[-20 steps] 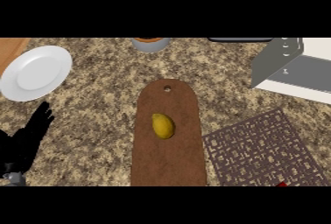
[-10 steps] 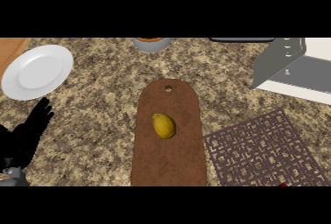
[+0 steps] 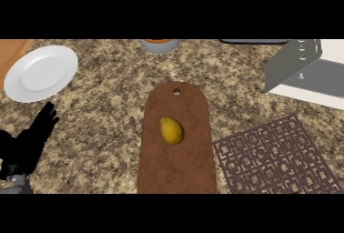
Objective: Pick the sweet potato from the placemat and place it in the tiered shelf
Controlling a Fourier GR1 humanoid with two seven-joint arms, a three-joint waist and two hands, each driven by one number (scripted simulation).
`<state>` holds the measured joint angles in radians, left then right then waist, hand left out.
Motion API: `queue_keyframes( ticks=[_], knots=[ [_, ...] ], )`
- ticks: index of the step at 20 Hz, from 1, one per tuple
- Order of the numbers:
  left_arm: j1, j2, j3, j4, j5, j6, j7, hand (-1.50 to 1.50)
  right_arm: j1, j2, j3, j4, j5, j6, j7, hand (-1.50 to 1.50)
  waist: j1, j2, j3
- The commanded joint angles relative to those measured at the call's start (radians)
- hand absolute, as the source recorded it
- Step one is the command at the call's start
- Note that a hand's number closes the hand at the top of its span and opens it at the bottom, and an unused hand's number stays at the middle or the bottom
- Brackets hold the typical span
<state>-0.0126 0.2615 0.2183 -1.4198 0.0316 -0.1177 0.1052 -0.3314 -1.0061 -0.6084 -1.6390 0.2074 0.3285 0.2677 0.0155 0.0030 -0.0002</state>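
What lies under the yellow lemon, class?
The lemon lies on a brown wooden board, which rests on the speckled counter. The patch of board beneath it is covered, so cannot be seen.

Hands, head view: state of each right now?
Left hand: open, fingers straight, holding nothing, at the view's lower left.
Right hand: not in view.
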Motion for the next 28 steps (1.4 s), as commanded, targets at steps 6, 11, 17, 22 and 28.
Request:
queue_keyframes(
  ticks=[6, 11, 17, 22, 28],
  knots=[
    [-0.034, -0.001, -0.008, -0.009, -0.005, -0.006, 0.038, 0.00, -0.203, 0.014, 0.151, 0.383, 0.105, -0.124, -0.163, 1.50, 0.007, 0.001, 0.000],
    [-0.003, -0.021, -0.009, -0.031, -0.011, 0.007, 0.043, 0.00, -0.301, 0.011, 0.237, 0.485, 0.158, -0.122, -0.152, 1.50, 0.003, 0.000, 0.000],
    [-0.053, -0.003, 0.003, 0.032, -0.004, -0.019, 0.014, 0.00, -0.366, 0.067, 0.267, 0.736, 0.255, -0.265, -0.250, -1.50, 0.009, 0.005, 0.000],
    [0.017, 0.010, 0.028, -0.006, 0.013, -0.045, -0.023, 0.00, -0.410, 0.029, 0.245, 0.910, 0.271, -0.291, -0.444, -1.50, 0.008, 0.002, 0.001],
    [-0.014, -0.009, 0.008, 0.034, -0.025, -0.015, -0.011, 0.00, -0.529, 0.040, 0.193, 0.927, 0.166, -0.183, -0.385, -1.50, -0.001, 0.000, 0.000]
  ],
)
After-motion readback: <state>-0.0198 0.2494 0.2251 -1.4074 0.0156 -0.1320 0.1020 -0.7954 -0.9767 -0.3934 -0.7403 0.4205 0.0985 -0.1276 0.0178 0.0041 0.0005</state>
